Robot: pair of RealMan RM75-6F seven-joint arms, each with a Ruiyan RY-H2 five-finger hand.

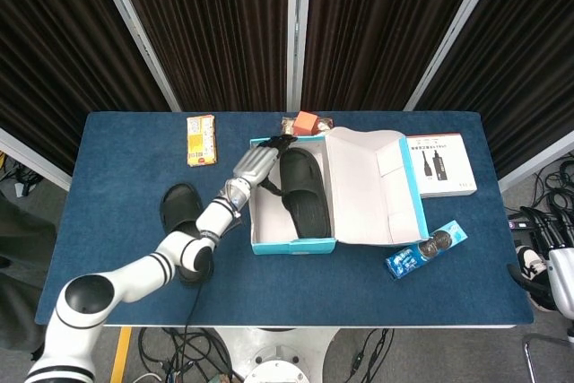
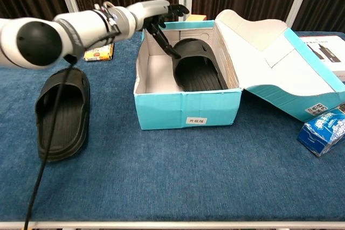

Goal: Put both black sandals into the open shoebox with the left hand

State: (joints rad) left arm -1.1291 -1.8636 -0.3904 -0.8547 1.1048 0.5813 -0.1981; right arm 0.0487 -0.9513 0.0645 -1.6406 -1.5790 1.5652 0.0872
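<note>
One black rubber sandal [image 2: 198, 68] lies flat, sole down, in the right half of the open turquoise cardboard shoebox [image 2: 186, 112], leaving floor room beside it for its mate. The left hand [image 2: 157, 15] hovers above the box's rear left corner, fingers spread and holding nothing. The second black sandal [image 2: 61, 111] sits on the blue table [image 2: 178, 176], left of the box. The right hand is out of view.

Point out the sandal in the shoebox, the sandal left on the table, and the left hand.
Sandal in the shoebox [image 2: 198, 72], chest view: on its footbed.
Sandal on the table [image 2: 60, 112], chest view: on its ribbed footbed.
Left hand [image 2: 157, 14], chest view: on the back of the hand, above the box's rear left corner.
</note>
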